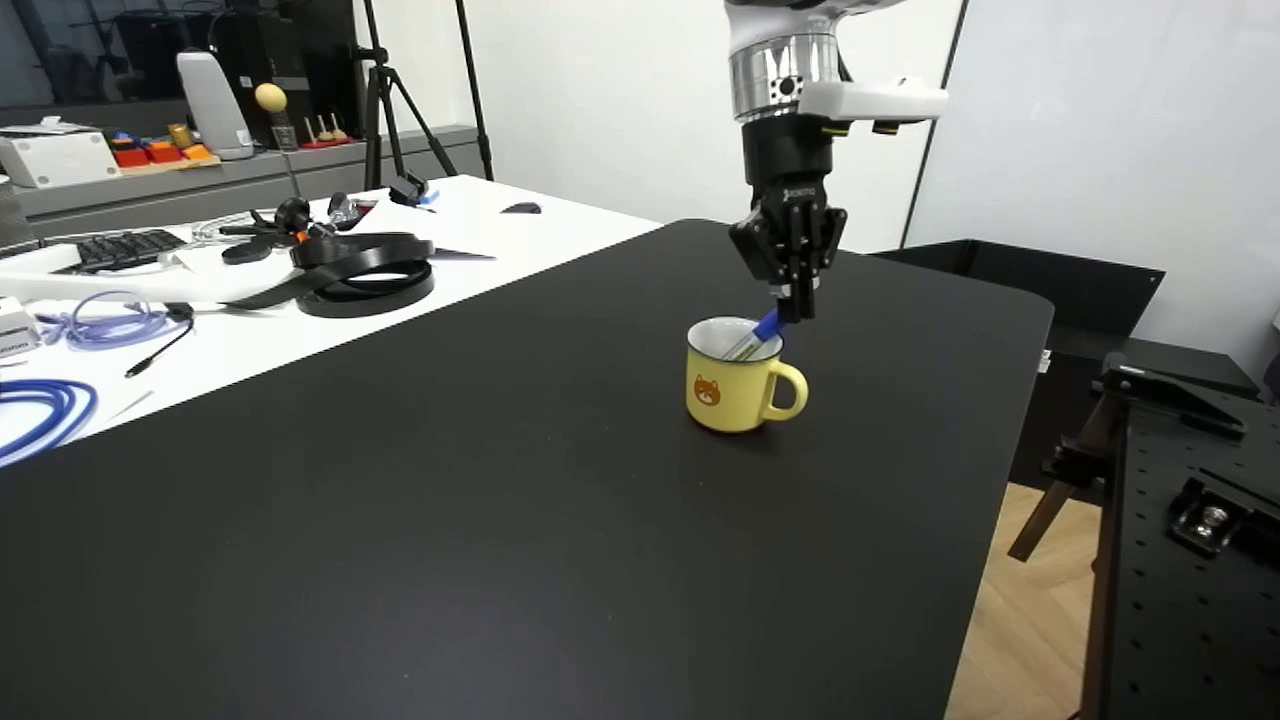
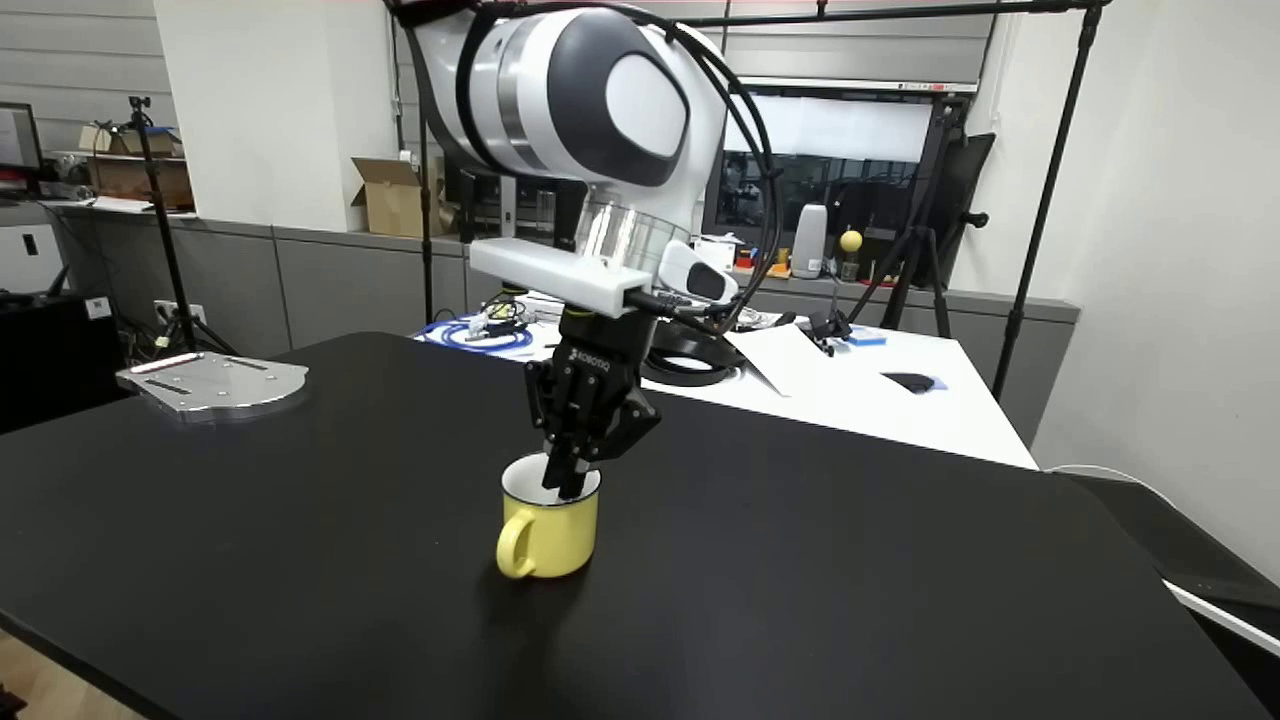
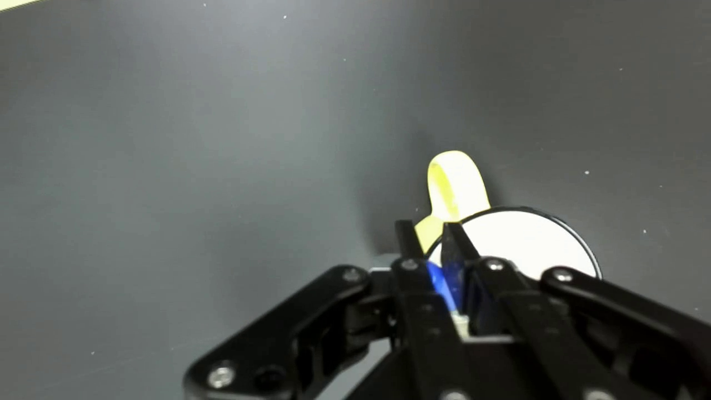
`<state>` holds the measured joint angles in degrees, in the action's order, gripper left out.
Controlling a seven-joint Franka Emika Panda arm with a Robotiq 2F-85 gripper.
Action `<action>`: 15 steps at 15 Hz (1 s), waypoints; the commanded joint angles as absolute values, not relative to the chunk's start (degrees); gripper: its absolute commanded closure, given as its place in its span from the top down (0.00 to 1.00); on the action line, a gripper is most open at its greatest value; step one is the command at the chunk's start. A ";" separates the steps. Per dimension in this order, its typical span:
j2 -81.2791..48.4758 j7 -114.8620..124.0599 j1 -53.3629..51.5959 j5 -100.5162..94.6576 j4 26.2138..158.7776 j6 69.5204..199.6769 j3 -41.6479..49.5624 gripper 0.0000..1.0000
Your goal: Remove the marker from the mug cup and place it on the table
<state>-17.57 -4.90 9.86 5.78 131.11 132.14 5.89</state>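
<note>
The yellow mug cup (image 1: 735, 392) stands upright on the black table (image 1: 450, 540); it also shows in an exterior view (image 2: 562, 540) and in the wrist view (image 3: 522, 236). The marker (image 1: 767, 327), with a blue end and a pale lower body, leans over the rim on the handle side, its lower part inside the mug. My gripper (image 1: 794, 308) is at the marker's upper end, above the rim. In the wrist view the narrow fingers (image 3: 430, 225) are shut with the marker's blue end (image 3: 439, 282) between them. In an exterior view the gripper (image 2: 567, 485) hides the marker.
A flat clear and metallic plate (image 2: 220, 385) lies on the black table's far corner. A white table (image 1: 560, 235) with cables, black straps (image 1: 375, 280) and a keyboard adjoins it. A black perforated board (image 1: 1200, 600) stands beside the table's edge.
</note>
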 commanded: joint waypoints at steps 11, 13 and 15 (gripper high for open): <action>-12.75 -4.83 7.69 1.94 131.21 133.47 5.98 0.59; -13.91 -5.47 7.98 2.58 130.86 133.29 5.92 0.73; -15.27 -6.15 8.26 2.91 130.39 132.91 5.87 0.85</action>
